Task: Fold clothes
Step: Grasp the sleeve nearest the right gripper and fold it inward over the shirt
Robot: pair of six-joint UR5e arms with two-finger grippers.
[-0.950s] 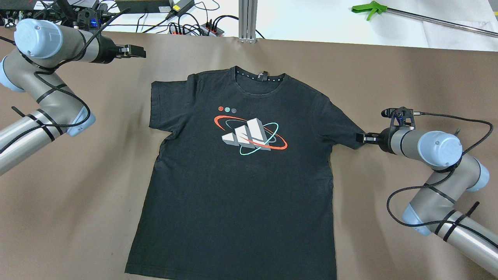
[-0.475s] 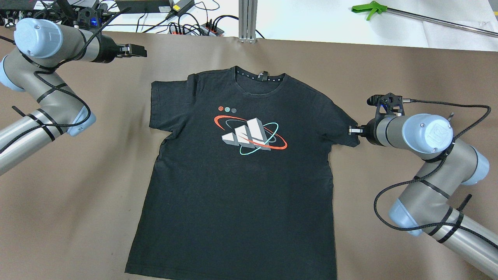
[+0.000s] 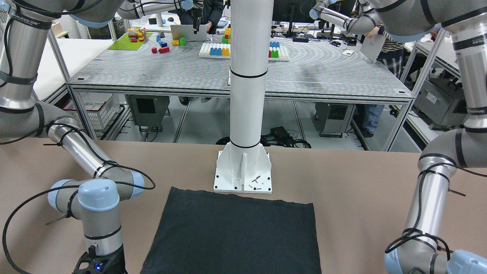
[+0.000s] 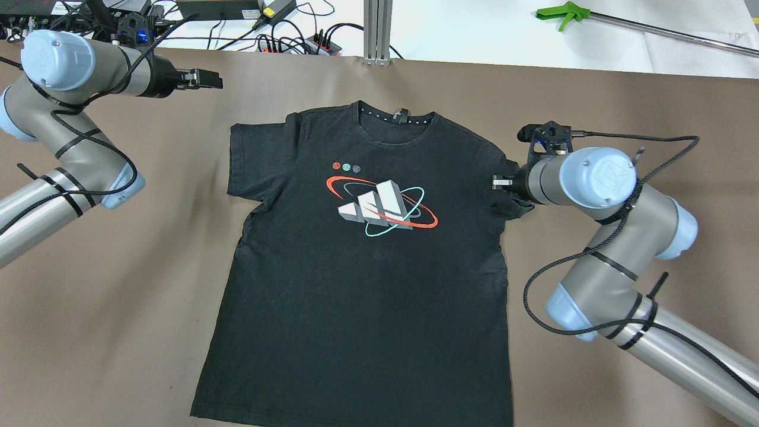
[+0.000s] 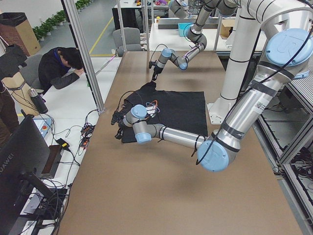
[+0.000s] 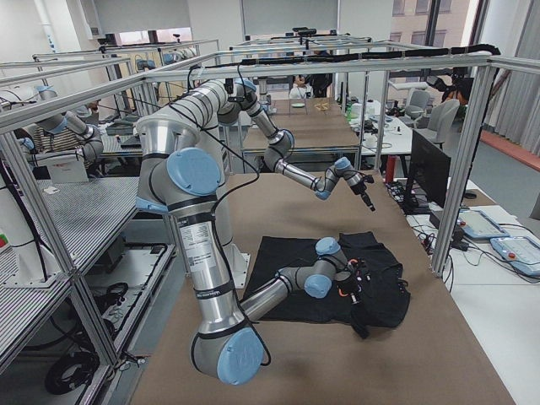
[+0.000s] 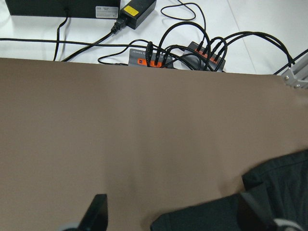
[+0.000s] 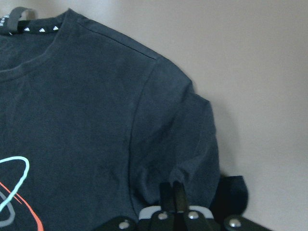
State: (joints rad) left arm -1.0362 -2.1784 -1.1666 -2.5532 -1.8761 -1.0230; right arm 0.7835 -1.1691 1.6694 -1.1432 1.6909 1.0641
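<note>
A black T-shirt with a printed logo lies front-up and spread flat on the brown worktop. In the overhead view its collar points to the far edge, and its hem lies just beside the white pillar's base plate. The right end effector is clamped on the sleeve on its own side, fingers pinched together on the fabric, the sleeve bunched inward. The left end effector hovers over bare worktop beyond the other sleeve, its fingers apart
</note>
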